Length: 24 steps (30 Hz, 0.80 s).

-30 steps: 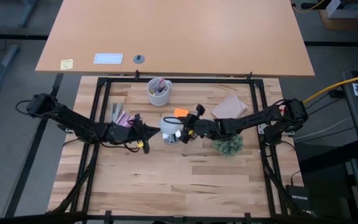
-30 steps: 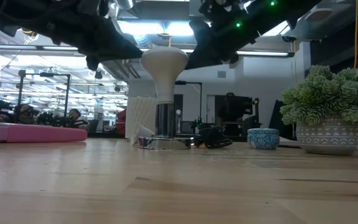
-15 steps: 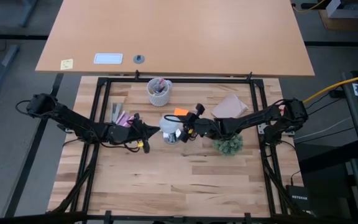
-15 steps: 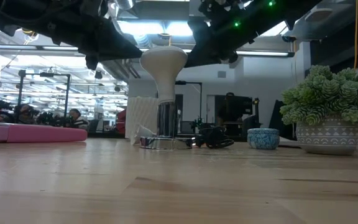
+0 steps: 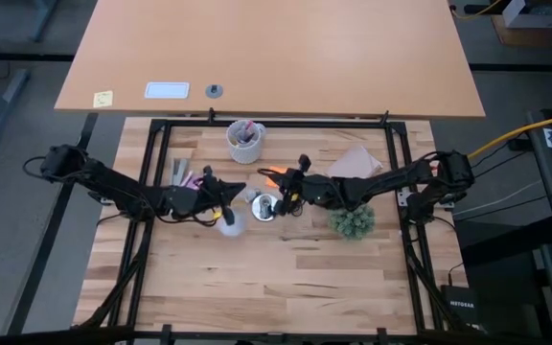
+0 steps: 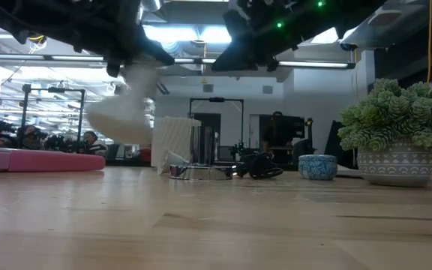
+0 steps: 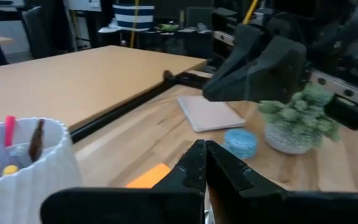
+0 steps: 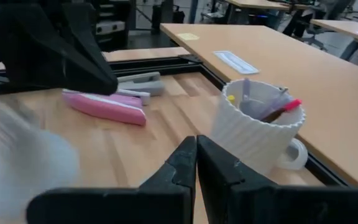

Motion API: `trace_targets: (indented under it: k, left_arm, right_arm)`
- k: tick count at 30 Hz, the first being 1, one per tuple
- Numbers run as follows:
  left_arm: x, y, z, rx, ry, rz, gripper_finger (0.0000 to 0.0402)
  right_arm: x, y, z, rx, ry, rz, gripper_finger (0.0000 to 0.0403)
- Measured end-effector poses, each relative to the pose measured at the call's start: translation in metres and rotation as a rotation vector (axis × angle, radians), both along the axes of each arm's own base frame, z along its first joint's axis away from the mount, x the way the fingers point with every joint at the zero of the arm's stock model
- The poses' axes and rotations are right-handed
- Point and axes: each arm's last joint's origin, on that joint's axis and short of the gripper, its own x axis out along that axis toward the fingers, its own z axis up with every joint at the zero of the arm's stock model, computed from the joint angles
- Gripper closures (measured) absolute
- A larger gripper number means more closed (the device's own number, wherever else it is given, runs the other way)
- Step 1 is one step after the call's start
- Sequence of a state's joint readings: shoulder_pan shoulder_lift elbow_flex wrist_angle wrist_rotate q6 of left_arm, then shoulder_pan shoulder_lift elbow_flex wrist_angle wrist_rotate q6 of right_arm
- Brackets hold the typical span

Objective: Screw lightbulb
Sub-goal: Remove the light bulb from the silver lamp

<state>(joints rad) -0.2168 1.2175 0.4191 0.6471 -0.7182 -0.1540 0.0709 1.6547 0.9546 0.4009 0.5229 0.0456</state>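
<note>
The white lightbulb [image 5: 229, 222] shows as a blur, tilted and in mid-air left of and nearer than the silver socket [image 5: 264, 206]. In the low view the lightbulb [image 6: 122, 114] leans dome-down over the table, while the socket [image 6: 199, 169] stands bare. My left gripper [image 5: 241, 191] is shut just left of the socket. My right gripper [image 5: 282, 190] is shut just right of it. Both hang above the table [image 6: 201, 225]. In the right wrist view the lightbulb [image 8: 23, 171] is a pale smear. My left gripper [image 6: 130, 56] hangs by the lightbulb's narrow end [image 6: 142, 75]. The blur keeps me from telling whether it touches.
A white cup of pens [image 5: 245, 141] stands behind the socket. A potted plant [image 5: 352, 222] sits under my right arm, with a small blue bowl [image 6: 318, 166] beside it. A pink case [image 6: 40, 160] lies at the left, and a tan pad [image 5: 355, 163] and an orange note [image 5: 276, 173] farther back.
The lightbulb stood upright on the socket between my two shut grippers. It has come off the socket and tipped over toward the table's left and near side, and is now tilted and falling. The socket has stayed in place.
</note>
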Motion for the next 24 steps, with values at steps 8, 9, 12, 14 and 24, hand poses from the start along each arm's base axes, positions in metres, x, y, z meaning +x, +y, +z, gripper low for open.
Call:
trace_targets:
  k: [8, 9, 12, 14, 24]
  left_arm:
    - [-0.002, 0.008, 0.010, 0.055, -0.035, 0.026, 0.0401]
    - [-0.005, 0.006, 0.021, 0.088, -0.069, 0.016, 0.0401]
    - [-0.021, -0.003, 0.065, 0.115, -0.223, -0.031, 0.0401]
    - [-0.037, -0.012, 0.085, 0.089, -0.285, -0.092, 0.0401]
    - [-0.109, -0.066, 0.079, -1.005, -0.044, -0.744, 0.0401]
  right_arm:
    - [-0.001, -0.027, -0.008, -0.005, 0.064, -0.083, 0.0384]
    - [-0.002, -0.029, -0.009, -0.007, 0.084, -0.087, 0.0384]
    - [-0.004, -0.028, -0.010, -0.013, 0.113, -0.079, 0.0384]
    - [-0.004, -0.027, -0.007, -0.031, 0.115, -0.060, 0.0384]
    - [-0.011, -0.025, 0.000, -0.014, 0.149, 0.034, 0.0384]
